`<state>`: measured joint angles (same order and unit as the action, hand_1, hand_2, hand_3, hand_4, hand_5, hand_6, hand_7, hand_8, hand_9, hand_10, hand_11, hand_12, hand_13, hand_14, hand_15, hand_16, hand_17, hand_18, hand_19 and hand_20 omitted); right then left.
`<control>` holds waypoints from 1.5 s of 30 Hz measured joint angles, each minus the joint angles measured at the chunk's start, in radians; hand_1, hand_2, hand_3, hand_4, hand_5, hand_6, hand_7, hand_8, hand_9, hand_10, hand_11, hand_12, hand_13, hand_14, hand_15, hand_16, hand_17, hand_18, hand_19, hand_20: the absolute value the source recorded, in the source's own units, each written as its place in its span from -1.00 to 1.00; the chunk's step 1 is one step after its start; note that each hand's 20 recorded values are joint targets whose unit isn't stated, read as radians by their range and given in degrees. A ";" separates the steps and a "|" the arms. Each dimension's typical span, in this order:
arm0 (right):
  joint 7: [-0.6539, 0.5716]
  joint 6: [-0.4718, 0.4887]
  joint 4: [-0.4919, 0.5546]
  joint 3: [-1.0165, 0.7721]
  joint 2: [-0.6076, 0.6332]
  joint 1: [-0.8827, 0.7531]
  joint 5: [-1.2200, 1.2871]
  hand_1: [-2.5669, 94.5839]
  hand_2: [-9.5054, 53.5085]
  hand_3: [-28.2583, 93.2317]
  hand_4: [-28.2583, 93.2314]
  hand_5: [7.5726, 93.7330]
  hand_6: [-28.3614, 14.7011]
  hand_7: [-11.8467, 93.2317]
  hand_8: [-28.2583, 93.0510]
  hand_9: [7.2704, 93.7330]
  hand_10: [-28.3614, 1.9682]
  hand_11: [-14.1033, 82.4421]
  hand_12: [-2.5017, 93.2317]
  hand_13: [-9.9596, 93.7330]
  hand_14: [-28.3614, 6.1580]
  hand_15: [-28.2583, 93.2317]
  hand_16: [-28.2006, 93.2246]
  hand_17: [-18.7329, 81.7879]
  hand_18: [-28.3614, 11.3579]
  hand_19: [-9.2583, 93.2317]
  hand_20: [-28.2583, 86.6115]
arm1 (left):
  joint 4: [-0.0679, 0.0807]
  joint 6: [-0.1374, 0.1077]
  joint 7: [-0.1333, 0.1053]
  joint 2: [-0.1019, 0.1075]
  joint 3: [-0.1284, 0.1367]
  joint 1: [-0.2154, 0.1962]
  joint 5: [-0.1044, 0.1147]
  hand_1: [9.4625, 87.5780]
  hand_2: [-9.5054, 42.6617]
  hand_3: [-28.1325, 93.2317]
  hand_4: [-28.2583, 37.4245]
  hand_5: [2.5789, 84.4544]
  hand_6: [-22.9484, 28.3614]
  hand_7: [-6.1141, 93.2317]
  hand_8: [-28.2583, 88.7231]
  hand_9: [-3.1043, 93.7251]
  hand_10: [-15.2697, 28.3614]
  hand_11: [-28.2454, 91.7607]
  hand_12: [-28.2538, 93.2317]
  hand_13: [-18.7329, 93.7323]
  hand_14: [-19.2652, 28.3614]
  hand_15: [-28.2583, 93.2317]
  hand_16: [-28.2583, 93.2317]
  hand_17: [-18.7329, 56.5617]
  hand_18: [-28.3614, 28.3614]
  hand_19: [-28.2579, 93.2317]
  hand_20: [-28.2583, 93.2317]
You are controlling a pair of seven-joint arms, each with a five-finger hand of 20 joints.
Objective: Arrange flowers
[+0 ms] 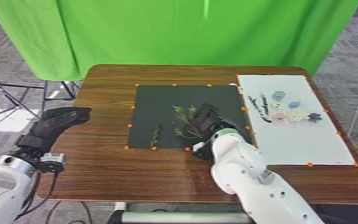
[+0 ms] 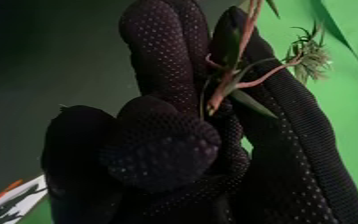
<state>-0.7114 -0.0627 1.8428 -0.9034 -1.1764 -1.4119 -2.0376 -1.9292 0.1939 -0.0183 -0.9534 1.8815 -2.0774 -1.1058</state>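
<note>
Your nearer, black-gloved right hand (image 1: 208, 118) pinches the green sprig with reddish stem (image 2: 222, 90) over the black rectangular mat (image 1: 155, 102); its stem runs lengthwise along your fingers, leaves leftward.

A bright green curtain (image 1: 202, 40) backs the brown wood-grain tabletop (image 1: 104, 100), black mat (image 1: 153, 107) and white sheet (image 1: 295, 147). Pink flower (image 1: 294, 116), blue flower (image 1: 294, 104); the sprig (image 2: 218, 97) has reddish stems, green leaves. Pale dots pattern the right hand's (image 1: 207, 120) black glove.
</note>
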 measured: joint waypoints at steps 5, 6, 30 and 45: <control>0.011 -0.054 0.000 0.008 0.002 -0.001 -0.021 0.31 -0.80 0.23 -0.72 0.76 0.08 -0.42 -0.24 1.00 0.06 -0.11 -0.58 1.00 0.55 0.48 -0.26 0.89 0.15 0.95 0.06 | 0.000 0.001 0.001 0.000 -0.001 0.002 0.000 -0.41 -0.88 0.47 -0.60 0.11 0.08 -0.58 -0.62 -0.02 0.33 -0.20 -0.34 -0.06 0.58 -0.24 -0.49 -0.42 0.49 -0.42 -0.25; 0.013 -0.064 0.000 0.009 0.002 -0.001 -0.024 0.31 -0.81 0.22 -0.72 0.76 0.08 -0.42 -0.24 1.00 0.06 -0.11 -0.58 1.00 0.55 0.48 -0.26 0.89 0.15 0.95 0.06 | 0.000 0.001 0.001 0.000 -0.001 0.002 0.000 -0.41 -0.88 0.47 -0.60 0.11 0.08 -0.58 -0.62 -0.02 0.33 -0.20 -0.34 -0.06 0.58 -0.24 -0.49 -0.42 0.49 -0.42 -0.25; 0.045 -0.136 -0.003 0.019 0.008 -0.003 -0.047 0.35 -1.00 0.23 -0.69 0.75 0.11 -0.32 -0.21 1.00 0.01 0.00 -0.58 1.00 0.60 0.49 -0.26 0.89 0.16 0.96 0.09 | 0.001 0.003 0.003 0.001 -0.002 0.002 0.000 -0.41 -0.89 0.46 -0.59 0.11 0.08 -0.58 -0.62 -0.02 0.33 -0.20 -0.34 -0.06 0.57 -0.25 -0.49 -0.42 0.49 -0.42 -0.25; 0.048 -0.135 -0.004 0.024 0.000 -0.008 -0.004 0.29 -1.00 0.21 -0.66 0.75 0.11 -0.31 -0.22 1.00 -0.01 -0.01 -0.58 1.00 0.58 0.48 -0.26 0.89 0.17 0.95 0.07 | 0.001 0.005 0.004 0.001 -0.002 0.003 0.000 -0.41 -0.89 0.46 -0.59 0.10 0.08 -0.57 -0.62 -0.02 0.33 -0.20 -0.34 -0.06 0.57 -0.25 -0.49 -0.43 0.49 -0.42 -0.25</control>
<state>-0.6634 -0.1981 1.8388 -0.8797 -1.1762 -1.4199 -2.0421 -1.9284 0.1984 -0.0140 -0.9528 1.8793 -2.0742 -1.1058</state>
